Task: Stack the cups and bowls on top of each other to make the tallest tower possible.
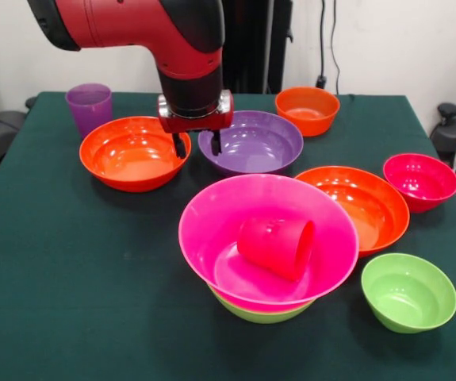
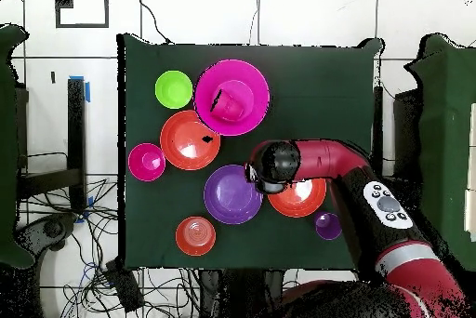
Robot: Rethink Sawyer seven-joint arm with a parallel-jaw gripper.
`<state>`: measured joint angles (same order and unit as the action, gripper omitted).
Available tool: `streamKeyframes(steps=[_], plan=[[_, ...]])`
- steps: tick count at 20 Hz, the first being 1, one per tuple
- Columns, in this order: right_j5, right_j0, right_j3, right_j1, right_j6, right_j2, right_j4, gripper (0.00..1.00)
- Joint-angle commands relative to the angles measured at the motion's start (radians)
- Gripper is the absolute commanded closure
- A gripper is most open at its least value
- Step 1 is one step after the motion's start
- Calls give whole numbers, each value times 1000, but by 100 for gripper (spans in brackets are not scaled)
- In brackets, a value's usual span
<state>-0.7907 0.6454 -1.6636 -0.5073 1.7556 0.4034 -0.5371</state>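
My gripper [image 1: 197, 149] is open and empty, low over the gap between a wide orange bowl [image 1: 132, 152] and a wide purple bowl [image 1: 251, 141]. The tower stands at the front: a large hot pink bowl [image 1: 267, 226] nested on a lime green bowl [image 1: 259, 312]. The red-pink cup [image 1: 277, 246] lies on its side inside the pink bowl. The purple cup [image 1: 90, 107] stands upright at the back left. In the overhead view the arm [image 2: 307, 161] hides the gripper; the tower [image 2: 232, 97] and purple cup [image 2: 327, 225] show.
Loose bowls on the green table [image 1: 69, 270]: a small orange one [image 1: 308, 109] at the back right, a wide orange one [image 1: 358, 205], a small red-pink one [image 1: 420, 180] and a small lime green one [image 1: 408, 291] at the right.
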Motion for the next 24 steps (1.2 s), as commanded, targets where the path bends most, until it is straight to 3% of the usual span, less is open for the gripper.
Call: streamKeyframes(steps=[1, 13, 24], plan=[[78, -2, 56, 24, -93, 18, -88, 0], [26, -8, 43, -48, -55, -71, -161, 0], [168, -18, 29, 44, 25, -128, -240, 0]])
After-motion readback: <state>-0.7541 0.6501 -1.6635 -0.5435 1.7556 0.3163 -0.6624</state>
